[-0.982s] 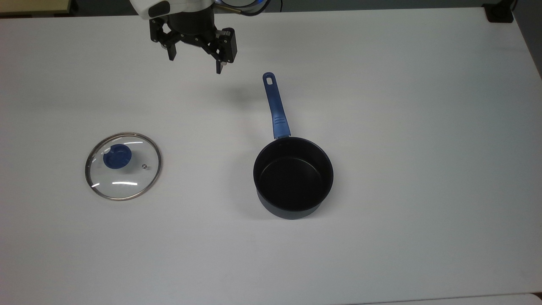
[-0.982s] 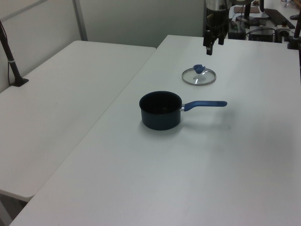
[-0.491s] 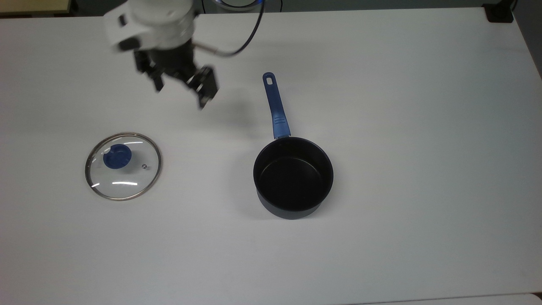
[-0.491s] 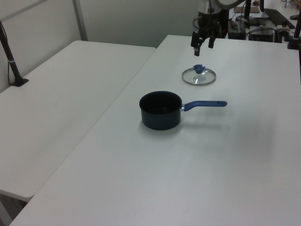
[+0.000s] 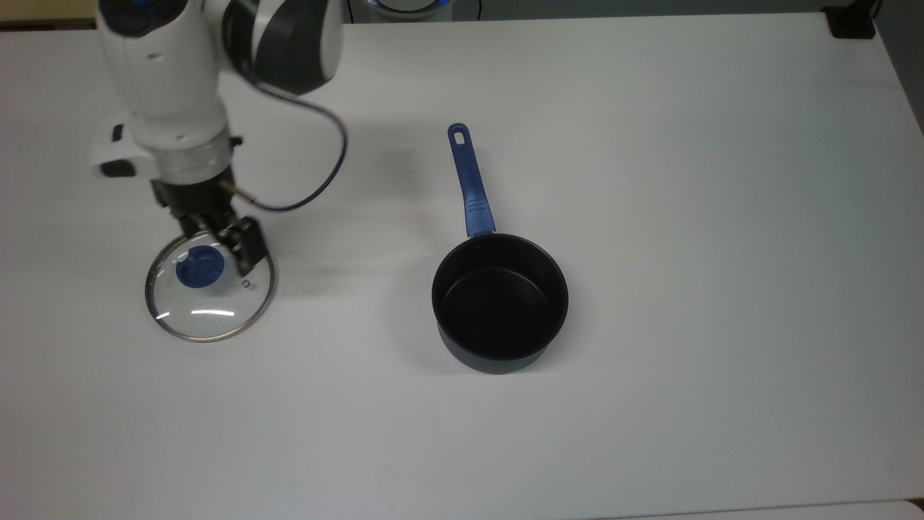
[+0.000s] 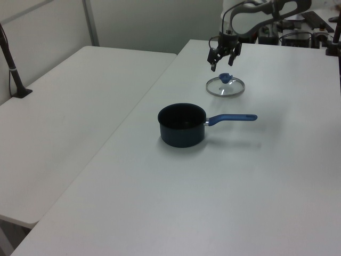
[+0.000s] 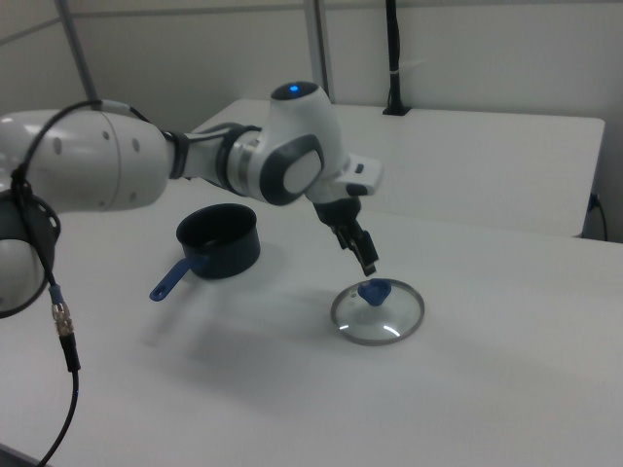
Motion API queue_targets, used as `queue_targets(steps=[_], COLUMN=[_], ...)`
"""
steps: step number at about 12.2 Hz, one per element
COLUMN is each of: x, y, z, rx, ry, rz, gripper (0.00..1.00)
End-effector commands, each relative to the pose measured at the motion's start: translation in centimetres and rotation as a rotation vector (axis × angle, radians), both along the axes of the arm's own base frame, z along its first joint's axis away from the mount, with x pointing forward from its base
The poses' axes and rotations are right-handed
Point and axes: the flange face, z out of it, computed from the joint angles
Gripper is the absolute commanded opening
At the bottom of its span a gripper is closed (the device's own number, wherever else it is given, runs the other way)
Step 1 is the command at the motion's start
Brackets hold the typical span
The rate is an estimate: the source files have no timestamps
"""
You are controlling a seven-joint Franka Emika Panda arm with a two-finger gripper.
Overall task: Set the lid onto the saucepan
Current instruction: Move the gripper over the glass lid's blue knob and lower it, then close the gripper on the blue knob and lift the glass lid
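Note:
A glass lid (image 5: 216,307) with a metal rim and a blue knob (image 5: 200,267) lies flat on the white table (image 5: 650,397), at the top view's left. The dark saucepan (image 5: 499,303) stands upright near the middle, with its blue handle (image 5: 469,180) pointing toward the top view's upper edge. My gripper (image 5: 216,244) hangs open just above the knob, with nothing between its fingers. In the left view the gripper (image 6: 221,60) is above the lid (image 6: 225,88), clear of the knob (image 6: 226,78). In the right view the gripper (image 7: 362,255) is a little above the lid (image 7: 378,316), and the saucepan (image 7: 218,240) stands behind.
A black cable (image 5: 317,173) loops from the arm's wrist over the table. A second white table (image 6: 74,106) adjoins at the left view's left. A black clamp (image 5: 852,22) sits at the top view's upper right corner.
The gripper has swept from the table's far middle toward the top view's left and down, and now stands over the lid's knob. The lid and saucepan have not moved.

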Motion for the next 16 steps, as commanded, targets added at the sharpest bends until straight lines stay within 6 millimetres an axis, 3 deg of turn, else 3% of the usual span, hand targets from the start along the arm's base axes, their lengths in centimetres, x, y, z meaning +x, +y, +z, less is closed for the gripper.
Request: queue_targets(steps=[1, 5, 12, 14, 16], x=[1.0, 0.6, 0.1, 0.0, -0.1], y=[-3.0, -4.2, -3.4, -3.3, -3.1], z=[-3.0, -4.4, -5.9, -6.1, -6.4], rx=[-0.004, -0.019, -0.021, -0.022, -0.023], ry=[-0.054, -0.029, 0.01, 0.022, 0.031], rz=[-0.071, -0.021, 0.009, 0.03, 0.046], gripper=[0.97, 0.95, 0.89, 0.81, 0.64])
